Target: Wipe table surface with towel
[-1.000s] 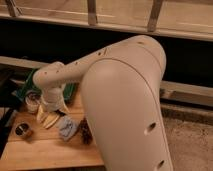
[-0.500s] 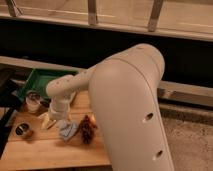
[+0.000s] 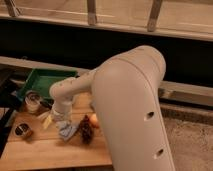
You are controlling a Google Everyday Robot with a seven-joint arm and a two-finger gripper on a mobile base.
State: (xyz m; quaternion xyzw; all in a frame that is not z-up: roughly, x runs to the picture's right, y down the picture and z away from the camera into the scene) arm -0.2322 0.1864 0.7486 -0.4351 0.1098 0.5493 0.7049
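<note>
The towel [image 3: 66, 131], a crumpled grey-blue cloth, lies on the light wooden table surface [image 3: 47, 152] near its middle. My white arm reaches down from the right. Its wrist hangs right above the towel, and the gripper [image 3: 62, 123] points down at the cloth's upper edge. The wrist hides most of the gripper, which stands open. I cannot tell whether it touches the cloth.
A green tray [image 3: 42, 80] sits at the table's back left. A glass jar [image 3: 32, 102] and a small dark can [image 3: 22, 131] stand at the left. A yellow item [image 3: 46, 120] lies left of the towel. A brown object [image 3: 86, 133] and an orange one [image 3: 94, 120] lie to its right.
The wrist has swung right from near the jar and come down over the towel. The towel and the other items have not moved.
</note>
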